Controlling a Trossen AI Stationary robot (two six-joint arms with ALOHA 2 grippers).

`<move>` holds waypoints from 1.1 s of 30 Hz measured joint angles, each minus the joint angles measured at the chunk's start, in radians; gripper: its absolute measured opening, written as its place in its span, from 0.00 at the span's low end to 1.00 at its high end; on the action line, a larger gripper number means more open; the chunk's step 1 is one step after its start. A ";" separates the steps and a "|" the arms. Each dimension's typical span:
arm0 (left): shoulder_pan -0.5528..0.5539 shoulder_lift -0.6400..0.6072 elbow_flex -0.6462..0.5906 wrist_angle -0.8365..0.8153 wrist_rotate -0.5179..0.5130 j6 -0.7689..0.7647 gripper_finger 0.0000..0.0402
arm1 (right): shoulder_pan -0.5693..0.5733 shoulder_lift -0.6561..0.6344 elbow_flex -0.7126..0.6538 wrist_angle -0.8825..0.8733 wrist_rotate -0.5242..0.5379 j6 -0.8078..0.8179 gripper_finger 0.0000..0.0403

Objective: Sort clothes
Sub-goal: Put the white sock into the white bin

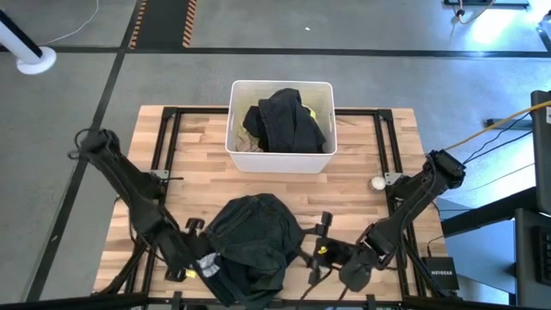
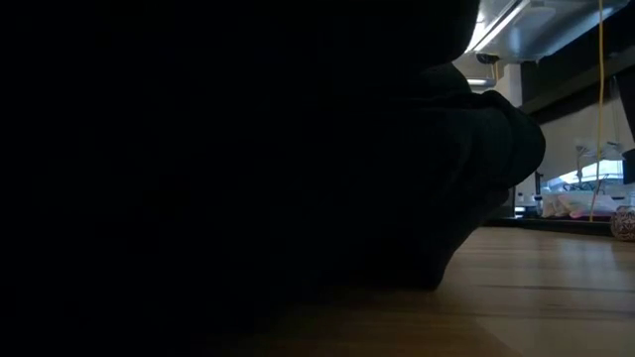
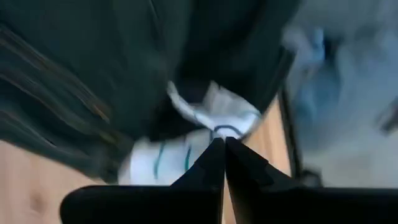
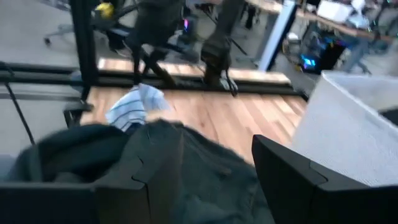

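Left claw (image 3: 219, 144) clenched at striped sock (image 3: 186, 152) beside dark green garment (image 1: 254, 241); right claw (image 4: 211, 168) released.

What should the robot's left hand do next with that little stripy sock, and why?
Probably lift a little. The left gripper is shut at the edge of the white striped sock, which lies beside the dark garment pile at the table's front. Whether it really pinches the sock is unclear, so a small raise would show that. The right gripper waits open nearby.
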 joint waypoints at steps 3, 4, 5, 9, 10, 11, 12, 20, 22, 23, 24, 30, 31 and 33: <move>0.015 -0.084 0.023 0.006 -0.105 0.045 0.01 | -0.014 0.000 0.001 0.052 -0.038 -0.069 0.52; 0.017 -0.111 0.029 0.010 -0.144 0.059 0.01 | -0.022 0.000 0.001 0.067 -0.054 -0.085 0.52; 0.022 -0.135 0.034 0.023 -0.185 0.081 0.01 | -0.030 0.000 0.001 0.080 -0.074 -0.103 0.52; 0.044 -0.204 0.037 0.123 -0.306 0.218 0.00 | -0.084 0.000 0.001 0.137 -0.177 -0.110 0.52; 0.053 -0.213 0.037 0.153 -0.332 0.256 0.01 | -0.102 0.000 0.001 0.150 -0.208 -0.104 0.52; 0.062 -0.218 0.037 0.184 -0.356 0.299 0.00 | -0.120 0.000 0.001 0.162 -0.240 -0.100 0.52; 0.072 -0.223 0.037 0.210 -0.374 0.341 0.00 | -0.138 0.000 0.001 0.177 -0.274 -0.097 0.52; 0.187 -0.207 0.037 0.354 -0.402 0.529 0.00 | -0.227 0.036 0.000 0.269 -0.398 -0.098 0.52; 0.208 -0.202 0.036 0.367 -0.402 0.545 0.00 | -0.237 0.055 0.000 0.288 -0.394 -0.106 0.52; 0.219 -0.198 0.036 0.374 -0.402 0.547 0.00 | -0.241 0.065 0.000 0.301 -0.395 -0.113 0.52; 0.228 -0.194 0.036 0.376 -0.401 0.549 0.00 | -0.240 0.074 0.000 0.317 -0.398 -0.120 0.52; 0.269 -0.141 0.036 0.402 -0.400 0.552 0.00 | -0.249 0.122 -0.001 0.376 -0.370 -0.133 0.52; 0.272 -0.132 0.036 0.426 -0.393 0.561 0.00 | -0.255 0.129 -0.001 0.382 -0.357 -0.133 0.52; 0.274 -0.113 0.036 0.470 -0.365 0.582 0.00 | -0.262 0.140 -0.001 0.370 -0.335 -0.131 0.52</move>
